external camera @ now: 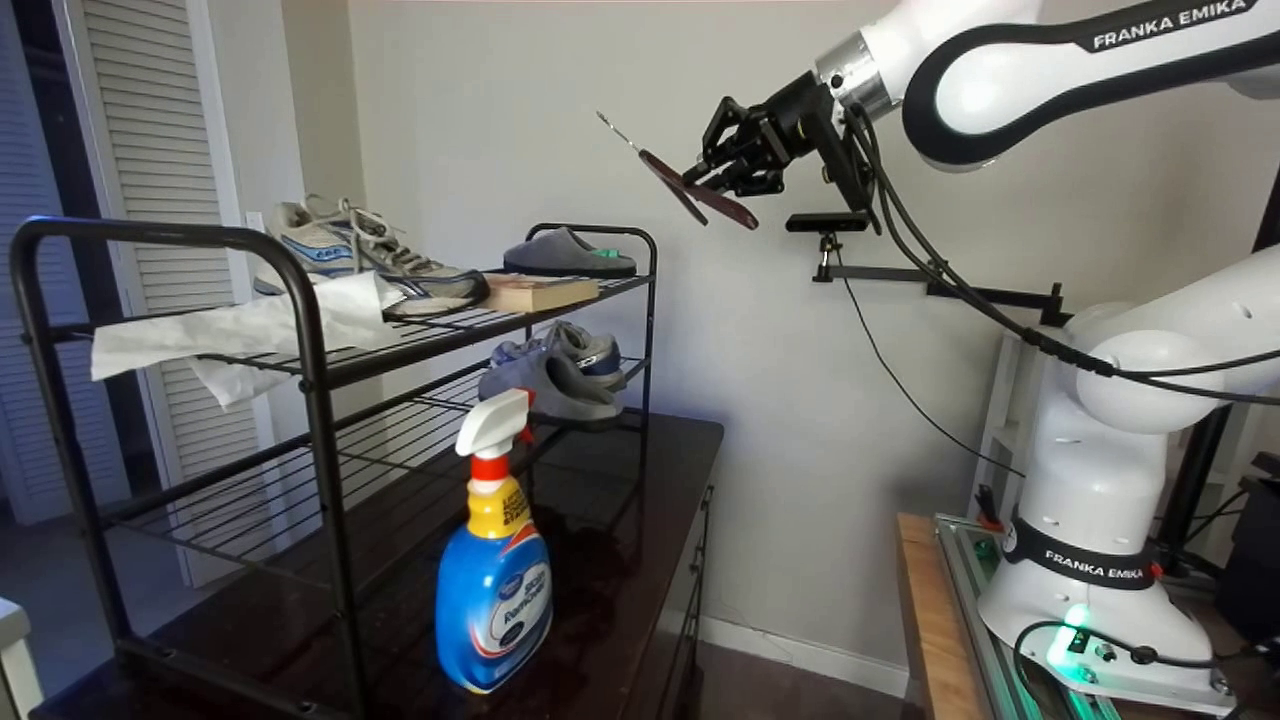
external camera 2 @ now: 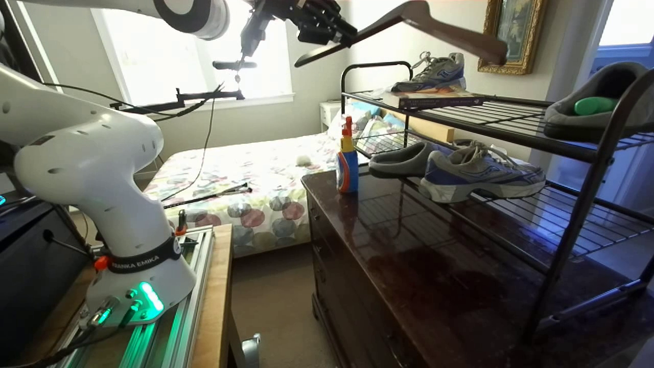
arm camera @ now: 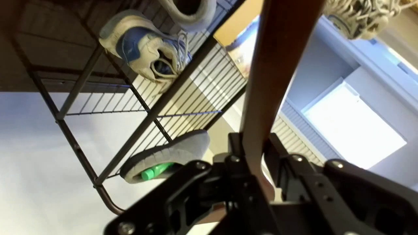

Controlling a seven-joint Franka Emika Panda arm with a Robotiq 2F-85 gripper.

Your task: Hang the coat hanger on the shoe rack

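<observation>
Reading from the left in an exterior view, we meet the shoe rack, then, across a gap and higher than its end loops, the coat hanger, then the gripper that holds it. So the hanger lies on the rack side of the fingers, tilted, its thin metal hook aimed up and leftward; its long axis seems to run roughly along the rack's length. The fingers pinch one arm of the hanger, as the wrist view shows, and we judge the coming move to be a carry toward the rack, then down, until the hook catches a rail (which rail, we cannot tell).

Left again for materials: the rack is black metal tube, rounded at the corners, with wire shelves. A limp white sheet drapes its top shelf next to a mesh running shoe; a shiny blue plastic spray bottle stands beside the rack, and farther along the shelf sit a blocky paperback and a soft-looking grey slipper. The hanger, smooth and reddish brown like varnished wood, bends in a shallow V; the gripper is jointed and matte black.
</observation>
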